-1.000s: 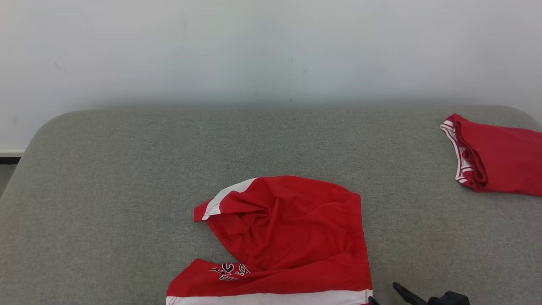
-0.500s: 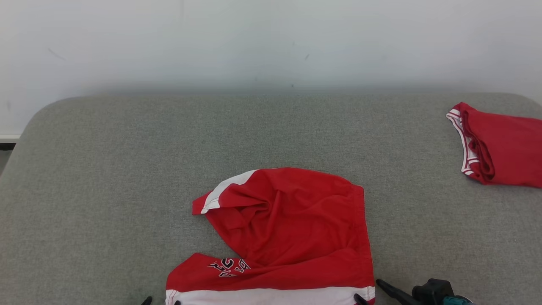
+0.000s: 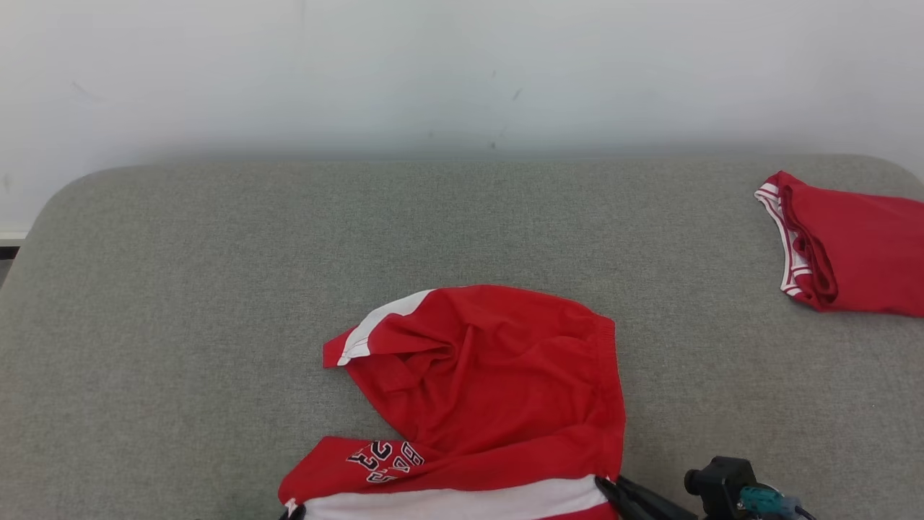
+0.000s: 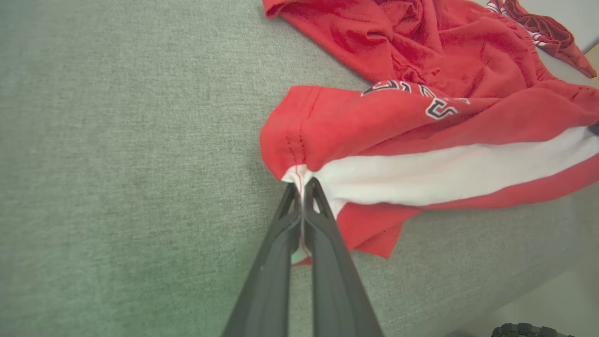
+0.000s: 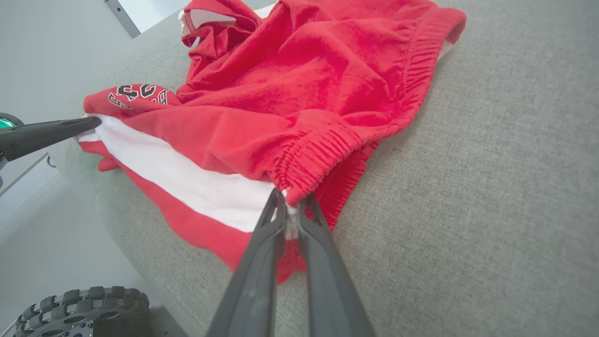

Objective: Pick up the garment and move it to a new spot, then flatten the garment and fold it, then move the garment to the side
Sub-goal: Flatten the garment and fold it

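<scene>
Left pincer (image 4: 303,187): two long dark matte fingers pressed together, clamped on a thin corner of the garment (image 3: 498,375) right at the end of its white stripe (image 4: 444,173). Right pincer (image 5: 291,199): same slim dark fingers, also pinched on the garment, at the opposite end of the stripe, just under the ribbed, gathered waistband (image 5: 323,150). In the right wrist view the left pincer's tip touches the far end of the stripe.

The garment is red sports shorts in soft matte knit with one broad white band. Black-and-white lettering (image 3: 386,458) shows near the left corner; I can't read it. The near edge is stretched between the two pincers. The rest lies crumpled with deep folds, and one white-edged flap pokes out to the left. It sits at the near edge of the table (image 3: 180,289), about centre.

The table top is grey coarse-woven fabric, padded, with rounded corners. A second red garment (image 3: 852,253) with white-striped trim lies bunched at the far right, well apart. A plain white wall (image 3: 433,72) stands behind. A treaded dark wheel (image 5: 79,309) shows below the table edge.
</scene>
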Tool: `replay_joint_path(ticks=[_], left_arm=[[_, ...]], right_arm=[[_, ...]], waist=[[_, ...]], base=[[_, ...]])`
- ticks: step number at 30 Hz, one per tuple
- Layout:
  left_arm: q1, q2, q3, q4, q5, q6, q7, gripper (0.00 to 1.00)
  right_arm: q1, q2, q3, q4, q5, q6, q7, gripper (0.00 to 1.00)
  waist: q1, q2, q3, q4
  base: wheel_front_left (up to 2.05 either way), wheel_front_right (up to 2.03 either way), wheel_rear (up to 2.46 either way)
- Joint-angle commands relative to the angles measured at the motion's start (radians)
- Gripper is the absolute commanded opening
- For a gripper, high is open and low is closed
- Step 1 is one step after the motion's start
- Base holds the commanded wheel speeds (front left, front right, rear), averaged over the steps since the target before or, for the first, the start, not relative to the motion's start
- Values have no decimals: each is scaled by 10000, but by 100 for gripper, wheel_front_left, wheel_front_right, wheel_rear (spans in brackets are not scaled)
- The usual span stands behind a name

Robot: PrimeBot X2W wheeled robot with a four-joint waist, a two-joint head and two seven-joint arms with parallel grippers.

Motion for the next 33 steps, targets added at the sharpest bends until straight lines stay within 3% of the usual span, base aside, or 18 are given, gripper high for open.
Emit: replay_joint_path(ticks=[1,11,19,25,33], left_arm=[[-47,39,113,-107,-23,22,-107,0],[62,37,1516,-1974,891,59,-174,0],[-1855,213,1803,-2562,1009,42,38,0],[-5203,569,1776,-2794,737,24,940,0],[-10576,802,1479,-2026,90,21,1981,0]], right_arm=[[-31,-77,-151,-137,-124,-21,-55,0],[528,-323,-1533,-1854,-627,-21,-54,0],[-587,-137,-2557,-2545,-290,-21,-55,0],[-3109,133,-3284,-2165,192,-21,150,0],[-8076,754,-4276,-821,379,-21,1195,0]], waist=[[-1,-1,-25,-7],[-1,-1,-56,62],[-1,-1,527,-74],[-1,-1,1980,-330],[-1,-1,4314,-618]], base=[[0,0,0],[0,0,0],[0,0,0],[0,0,0],[0,0,0]])
